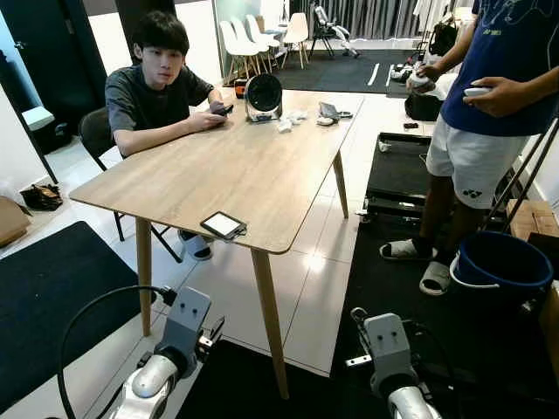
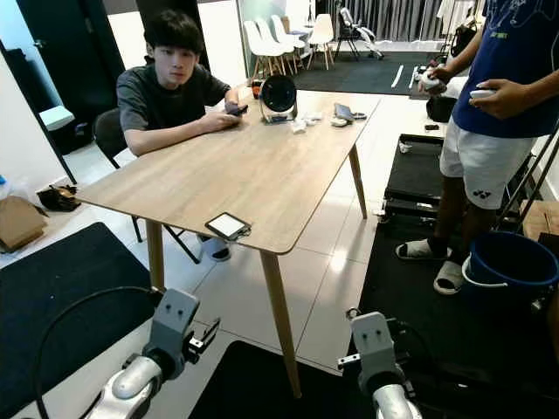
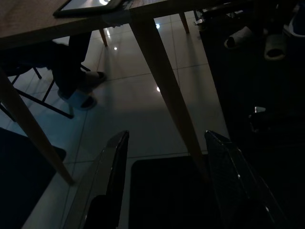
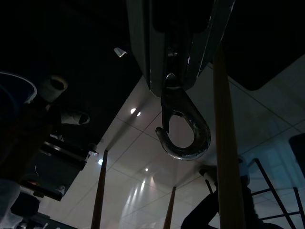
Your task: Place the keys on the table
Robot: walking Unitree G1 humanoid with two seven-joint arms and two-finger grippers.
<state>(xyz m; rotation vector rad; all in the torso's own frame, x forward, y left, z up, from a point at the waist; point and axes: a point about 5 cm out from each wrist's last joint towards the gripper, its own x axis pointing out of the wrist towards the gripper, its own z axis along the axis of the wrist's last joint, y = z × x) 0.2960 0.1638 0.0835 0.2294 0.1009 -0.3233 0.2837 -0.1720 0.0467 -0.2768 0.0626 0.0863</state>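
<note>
Right gripper point(image 4: 178, 71) fingers clamped on metal carabiner key clip point(image 4: 183, 126), low beside wooden tabletop point(image 1: 236, 170) leg (lift needed) | left gripper point(image 3: 167, 186) fingers apart, idle

The worktop point(image 1: 236, 166) is pale wood with a smooth matt grain, and its legs are the same wood; a glossy-screened phone point(image 1: 222, 224) lies at its near edge. Under the worktop the floor point(image 1: 314, 262) is glossy white tile that mirrors the lights, with matt black mats point(image 1: 44, 297) beside it. The right hand point(image 4: 174, 52) pinches a dull grey metal clasp point(image 4: 183, 126) with a worn sheen, while the left hand point(image 3: 167, 186) has glossy black fingers point(image 3: 107, 181), and a blue plastic bucket point(image 1: 502, 262) stands right of the worktop.
</note>
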